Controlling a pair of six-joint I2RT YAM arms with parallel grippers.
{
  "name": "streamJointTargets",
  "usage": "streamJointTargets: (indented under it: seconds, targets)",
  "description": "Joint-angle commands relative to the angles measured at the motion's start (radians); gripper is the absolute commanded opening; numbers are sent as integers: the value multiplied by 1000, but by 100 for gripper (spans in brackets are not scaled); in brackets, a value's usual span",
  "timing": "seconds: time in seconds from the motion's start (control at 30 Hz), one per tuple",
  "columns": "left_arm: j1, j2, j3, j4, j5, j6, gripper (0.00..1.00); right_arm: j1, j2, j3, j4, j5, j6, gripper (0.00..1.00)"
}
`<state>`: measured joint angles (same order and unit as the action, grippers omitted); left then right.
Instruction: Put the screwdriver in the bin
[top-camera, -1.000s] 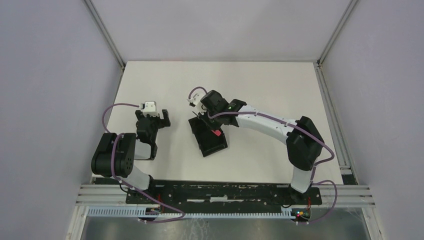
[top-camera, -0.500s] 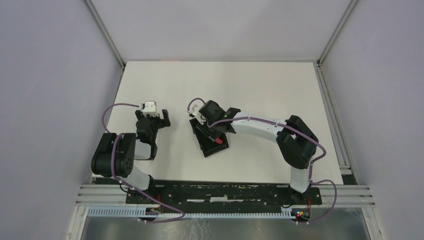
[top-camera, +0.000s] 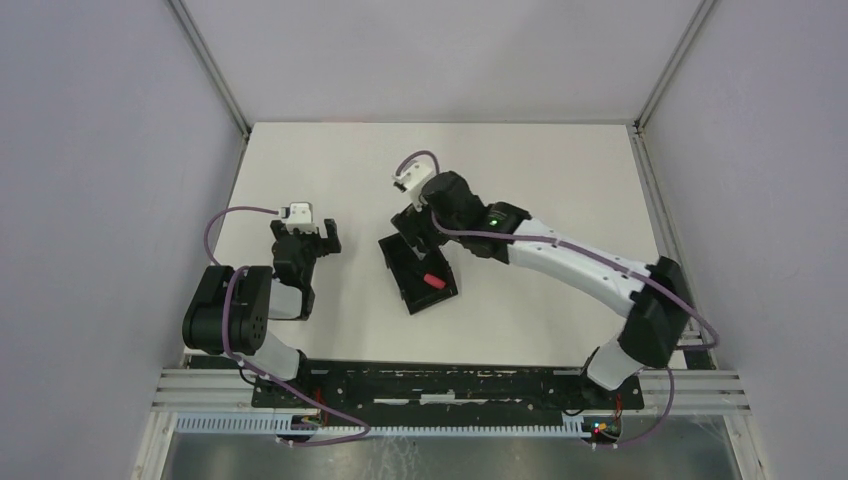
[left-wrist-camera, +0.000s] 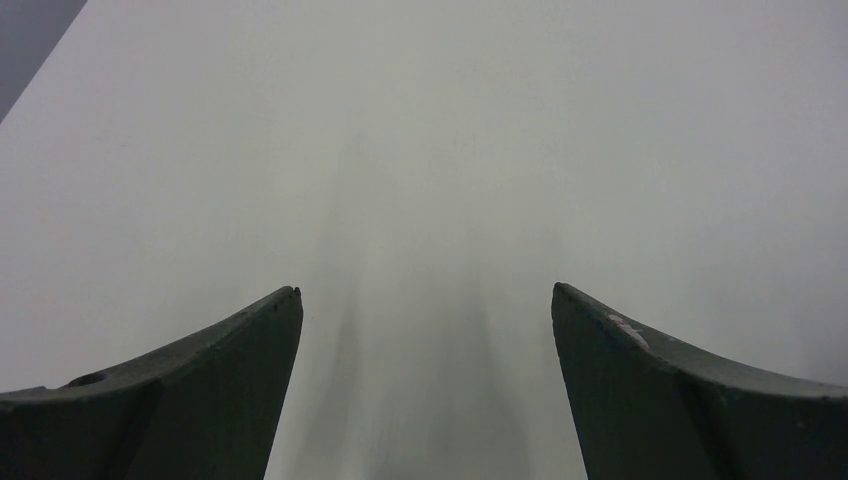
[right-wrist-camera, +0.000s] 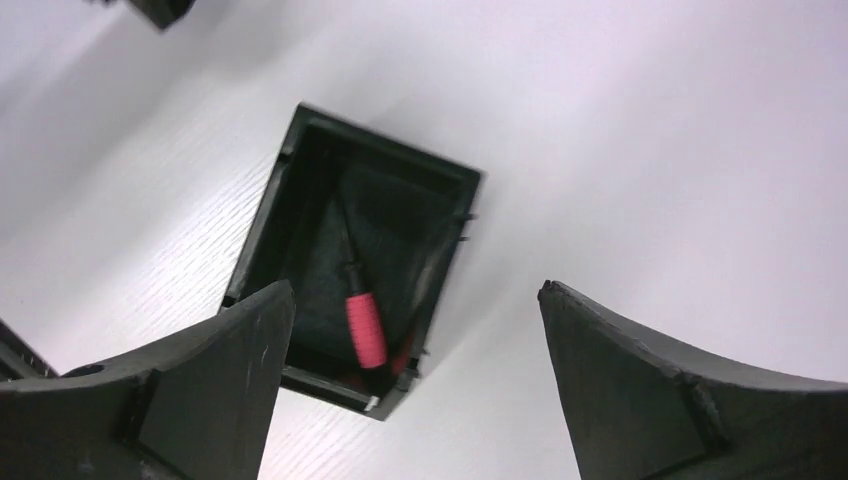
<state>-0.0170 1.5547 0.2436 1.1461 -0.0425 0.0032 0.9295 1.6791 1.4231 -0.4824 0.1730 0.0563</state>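
The screwdriver (right-wrist-camera: 365, 330) is seen lying inside the bin (right-wrist-camera: 262, 222) on the tabletop (right-wrist-camera: 650, 150), touched by neither hand. The right hand (right-wrist-camera: 415, 288) is held above the bin, spread wide and empty; the left hand (left-wrist-camera: 425, 288) is likewise parted, well apart. The placing is judged done; only withdrawal is left.

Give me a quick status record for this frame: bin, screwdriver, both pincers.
bin: black tray on the table, between the two arms
screwdriver: lying inside the bin, red handle toward its near end, not held
right pincer: open, empty, above the bin
left pincer: open, empty, over bare table
task state: screwdriver is in the bin
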Motion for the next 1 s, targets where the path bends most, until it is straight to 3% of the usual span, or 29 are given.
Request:
streamJointTargets:
  seconds: [0.0,0.17,0.37,0.57,0.77,0.97]
  targets:
    - [6,-15,5,29,9,-32,100,-69,-214,-109,119,146,-7,98]
    - [6,-16,5,29,9,-32,100,-246,-407,-350,259,140,13,98]
    - [6,-16,5,29,9,-32,100,-436,-562,-658,420,248,-2,98]
    - [6,-15,5,29,8,-32,100,-525,-631,-909,595,230,8,98]
    - [6,-13,6,29,7,-32,100,-588,-638,-1060,715,244,41,98]
    - [6,-13,6,29,7,-32,100,-602,-642,-1076,733,240,39,98]
